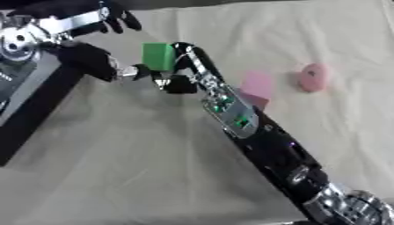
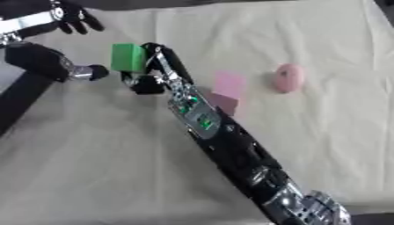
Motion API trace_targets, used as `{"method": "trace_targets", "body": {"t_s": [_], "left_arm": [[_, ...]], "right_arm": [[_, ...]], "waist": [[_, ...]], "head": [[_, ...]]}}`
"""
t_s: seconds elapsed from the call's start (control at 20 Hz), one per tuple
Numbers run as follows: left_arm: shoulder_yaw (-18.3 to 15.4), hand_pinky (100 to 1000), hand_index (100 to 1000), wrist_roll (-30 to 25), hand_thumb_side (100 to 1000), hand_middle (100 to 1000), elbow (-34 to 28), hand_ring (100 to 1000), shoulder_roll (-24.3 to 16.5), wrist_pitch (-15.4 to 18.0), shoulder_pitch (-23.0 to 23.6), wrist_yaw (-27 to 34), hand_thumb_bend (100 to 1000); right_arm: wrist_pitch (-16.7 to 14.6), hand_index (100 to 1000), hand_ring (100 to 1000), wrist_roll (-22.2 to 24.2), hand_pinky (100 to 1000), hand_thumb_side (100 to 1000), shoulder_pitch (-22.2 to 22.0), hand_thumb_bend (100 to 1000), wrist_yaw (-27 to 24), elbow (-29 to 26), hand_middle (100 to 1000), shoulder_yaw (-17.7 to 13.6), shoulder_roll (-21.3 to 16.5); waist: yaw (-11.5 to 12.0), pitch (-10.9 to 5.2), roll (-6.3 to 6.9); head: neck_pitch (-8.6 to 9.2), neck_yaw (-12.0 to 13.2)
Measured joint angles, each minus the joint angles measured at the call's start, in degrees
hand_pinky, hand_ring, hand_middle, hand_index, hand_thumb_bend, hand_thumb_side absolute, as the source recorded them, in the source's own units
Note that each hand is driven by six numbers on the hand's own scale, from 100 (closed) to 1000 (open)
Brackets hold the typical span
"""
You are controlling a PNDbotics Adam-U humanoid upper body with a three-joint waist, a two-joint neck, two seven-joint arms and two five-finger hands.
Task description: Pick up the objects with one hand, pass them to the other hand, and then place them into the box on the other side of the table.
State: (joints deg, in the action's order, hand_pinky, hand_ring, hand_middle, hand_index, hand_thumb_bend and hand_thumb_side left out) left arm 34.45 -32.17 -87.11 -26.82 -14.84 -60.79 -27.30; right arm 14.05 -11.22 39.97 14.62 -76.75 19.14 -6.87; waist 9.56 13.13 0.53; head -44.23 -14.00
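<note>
- Holding a green block up above the table is the right hand, with its fingers curled around the block's right side and the thumb tucked in under it.
- That right arm comes in from the lower right corner and runs diagonally up toward the middle, black with some green lights on the forearm.
- Left hand is up in the top left corner, fingers hanging down relaxed and spread a bit, not touching the block. It sits close to the green block, up and to the left of it.
- The left hand's thumb, black with a silver joint, also reaches in from the left and ends just beside the right hand's thumb, under the block. Can't really tell if anything touches there.
- On the table there's a pink block just right of the right arm, partly hidden behind it.
- Further right is a pink roundish thing, lying on its own, near the pink block but apart from it.
- Table is covered in a cream cloth with some wrinkles.
- A dark box edge shows along the left side of the left eye view; can't see into it.
</note>
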Motion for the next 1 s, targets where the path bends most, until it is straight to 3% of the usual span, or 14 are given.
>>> {"method": "trace_targets", "body": {"t_s": [0.2, 0.25, 0.55, 1.0], "left_arm": [[0.2, 819, 710, 0.4, 423, 779, 1.4, 812, 0.7, 1.5, -0.2, -0.7, 544], [0.4, 819, 723, 0.3, 405, 781, 1.6, 815, 0.7, 2.0, -0.2, -1.0, 580], [0.8, 826, 817, 0.2, 496, 807, 3.0, 826, 1.4, 5.2, -0.3, -3.8, 608], [1.0, 820, 848, 3.4, 366, 810, 3.3, 832, 1.8, 7.7, -0.5, -7.2, 628]], "right_arm": [[0.2, 539, 537, 0.2, 739, 100, 0.0, 100, -0.3, -0.6, 527, 0.4, 0.0], [0.3, 540, 537, 0.3, 739, 100, 0.0, 100, -0.3, -0.7, 526, 0.4, 0.0], [0.6, 539, 536, 0.6, 740, 100, 0.0, 100, -0.3, -1.3, 526, 0.7, 0.0], [0.7, 538, 535, 1.0, 740, 100, -0.1, 100, -0.3, -1.4, 526, 1.2, 0.0]], "waist": [[-0.2, 0.00, 0.12], [-0.3, 0.00, 0.12], [-0.4, 0.00, 0.12], [-0.6, 0.00, 0.12]], "head": [[0.00, 0.1], [0.00, 0.1], [0.00, 0.2], [0.00, 0.4]]}}
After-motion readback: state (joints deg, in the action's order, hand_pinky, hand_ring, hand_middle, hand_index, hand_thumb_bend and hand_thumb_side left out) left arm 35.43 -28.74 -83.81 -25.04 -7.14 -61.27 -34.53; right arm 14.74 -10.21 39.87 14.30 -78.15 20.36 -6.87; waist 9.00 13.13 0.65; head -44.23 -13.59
